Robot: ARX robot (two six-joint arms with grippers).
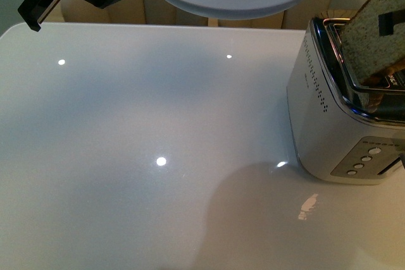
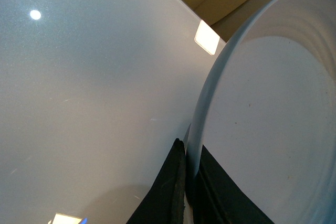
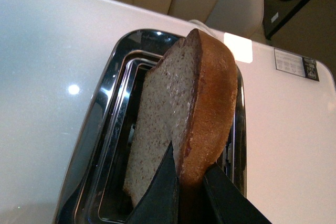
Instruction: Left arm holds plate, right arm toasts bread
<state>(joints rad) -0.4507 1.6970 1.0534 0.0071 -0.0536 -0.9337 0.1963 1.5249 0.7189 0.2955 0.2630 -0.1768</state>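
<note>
Right fingers [image 3: 157, 198], black and angular, are clenched on the darker crust of a speckled, light-brown slice of wholemeal bread [image 3: 163, 119]. The slice leans, its lower corner inside a slot of the silver-white, chrome-topped toaster [image 3: 100, 124]. Left fingers [image 2: 170, 192] grasp the low rim of a round, shallow, pale grey-blue plate [image 2: 273, 129], which is empty and smooth. It is held in the air over the far side of the glossy white bench [image 1: 158, 156], well apart from the toaster. Loading the slot looks to be the step in hand. The next move probably calls for righting the soft slice, lowering it squarely, then letting go.
</note>
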